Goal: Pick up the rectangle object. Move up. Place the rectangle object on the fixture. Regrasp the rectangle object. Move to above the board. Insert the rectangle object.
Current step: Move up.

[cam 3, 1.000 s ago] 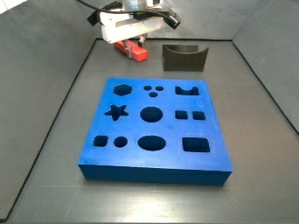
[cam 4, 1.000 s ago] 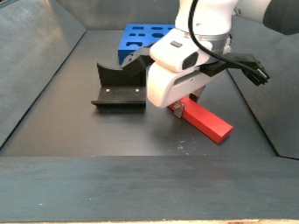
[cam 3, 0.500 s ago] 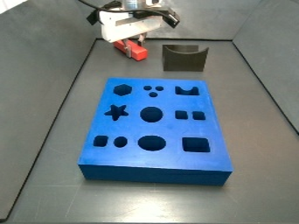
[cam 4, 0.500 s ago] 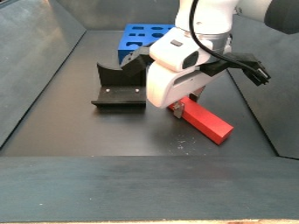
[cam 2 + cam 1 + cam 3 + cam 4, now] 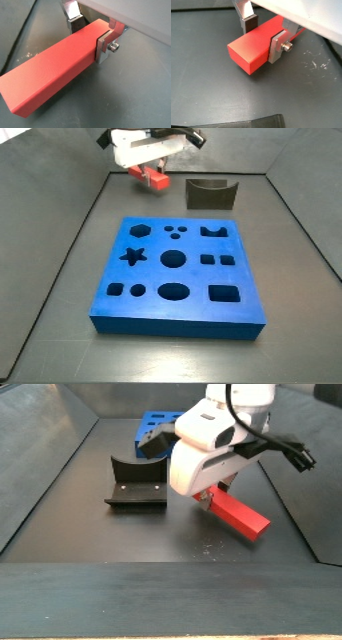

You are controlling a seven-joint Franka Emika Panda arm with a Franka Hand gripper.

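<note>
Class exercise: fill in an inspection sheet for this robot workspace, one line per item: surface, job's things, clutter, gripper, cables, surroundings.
Surface: dark floor, faint scuffs.
Job's things: rectangle object held clear of the floor; fixture unloaded; board lying flat, holes unfilled.
Clutter: nothing seen.
Gripper: gripper near the fixture, fingers clamped on the rectangle object's sides.
Cables: black cable on the arm.
Surroundings: grey walls enclose the floor.

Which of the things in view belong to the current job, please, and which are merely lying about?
Belonging to the job:
- rectangle object, clamped between the claw's fingers in both wrist views
- claw, beside the fixture
- fixture, standing on the floor
- board, blue with cut-out holes

Lying about:
- nothing else shows beyond the dark floor
</note>
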